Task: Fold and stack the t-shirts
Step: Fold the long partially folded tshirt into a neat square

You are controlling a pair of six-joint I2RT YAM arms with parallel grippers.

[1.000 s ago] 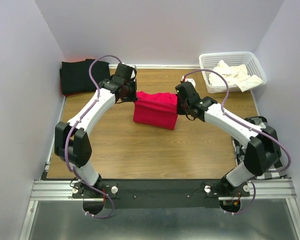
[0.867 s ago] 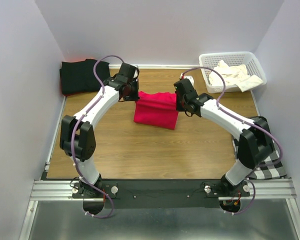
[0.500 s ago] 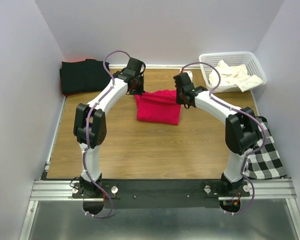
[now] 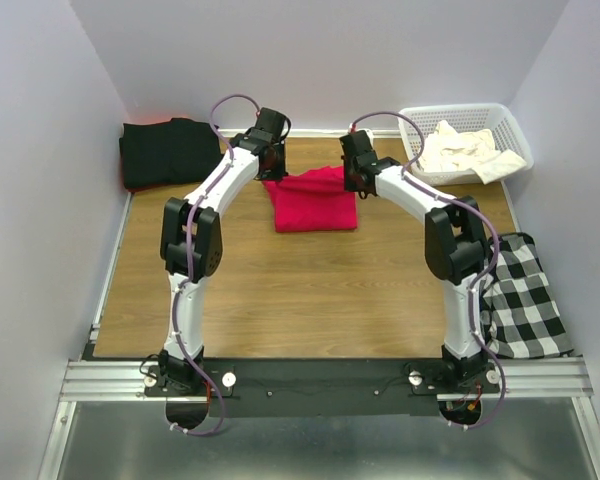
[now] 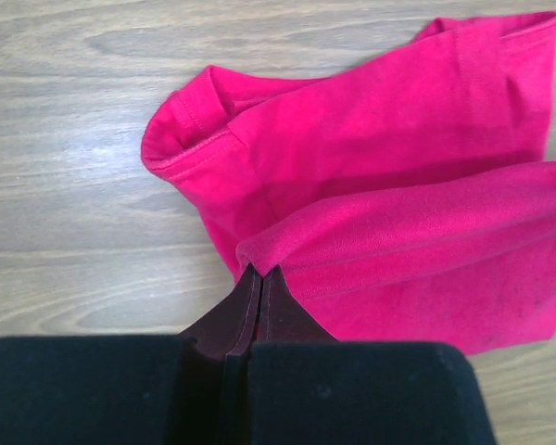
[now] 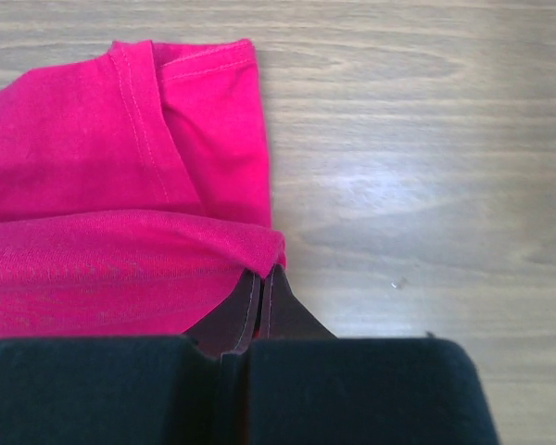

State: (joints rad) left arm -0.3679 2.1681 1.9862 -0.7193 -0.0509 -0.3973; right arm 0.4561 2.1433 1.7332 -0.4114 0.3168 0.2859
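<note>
The fold of the crimson-red fabric t-shirt (image 4: 315, 205) is the step in hand. It lies as a compact, doubled bundle on the far middle of the wood-grain counter (image 4: 280, 290), between the two arms, and each arm holds one end of its upper layer. The left gripper (image 5: 260, 276) is pressed together on one corner of that layer. The right gripper (image 6: 261, 276) pinches the opposite corner in the same way, with a little red fabric bunched at each set of tips. The next move probably calls for both arms to carry the held edge across evenly, lay it flush over the layer beneath, then let go without dragging the cloth; uneven travel would skew the fold. The wrist views show what the top view cannot: the pinch itself, and the stitched sleeve hems of the lower layer lying flat on the wood beyond the held edge. Only the top view shows the rest of the work. A black fabric t-shirt (image 4: 168, 152) lies at the far left corner, likely the stack to join. A cream-white fabric t-shirt (image 4: 465, 148) sits crumpled in a white plastic lattice basket (image 4: 458, 110) at far right, not yet folded.
</note>
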